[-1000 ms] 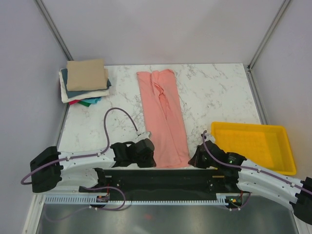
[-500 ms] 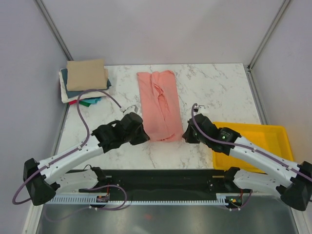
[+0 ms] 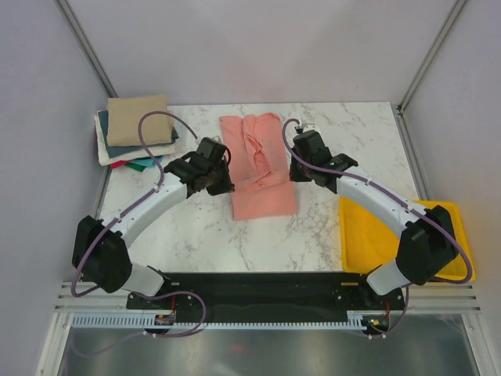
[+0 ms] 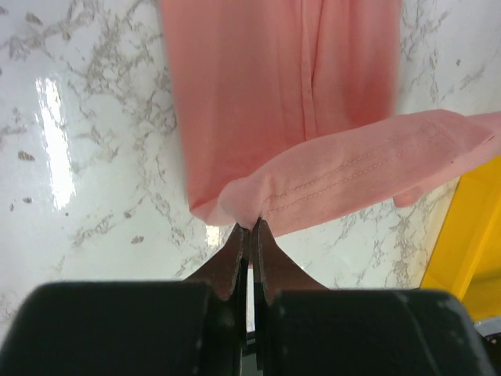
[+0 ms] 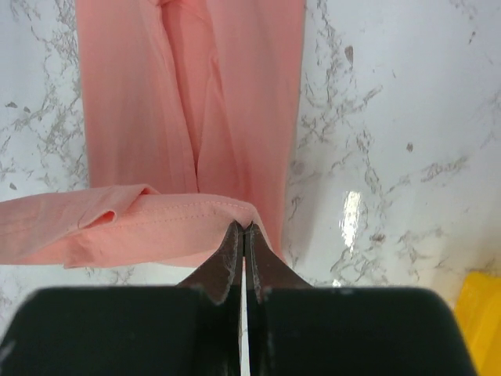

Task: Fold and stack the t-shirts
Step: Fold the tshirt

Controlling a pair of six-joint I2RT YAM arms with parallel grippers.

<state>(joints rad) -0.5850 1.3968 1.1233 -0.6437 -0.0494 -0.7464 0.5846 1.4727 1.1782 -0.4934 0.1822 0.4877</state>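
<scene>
Pinching hem of salmon-pink t-shirt (image 3: pixel 263 174), left gripper (image 4: pixel 249 230) and right gripper (image 5: pixel 242 231) clamped, marble table (image 3: pixel 192 227) flanking.

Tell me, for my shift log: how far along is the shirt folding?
Done: a stack of folded t-shirts sits at far left. In hand: left tool and right tool each pinch the hem of the salmon-pink t-shirt, doubled over its body. Left: finishing that fold and stacking it.

A robot lab test cell: plain grey panel walls (image 3: pixel 258 47) meet metal posts (image 3: pixel 84 47) at the marble-look counter's (image 3: pixel 196 235) far corners; two arms (image 3: pixel 145 207) bolt to a black rail (image 3: pixel 258 283) along its near edge; a slotted cable duct (image 3: pixel 258 319) runs below.
</scene>
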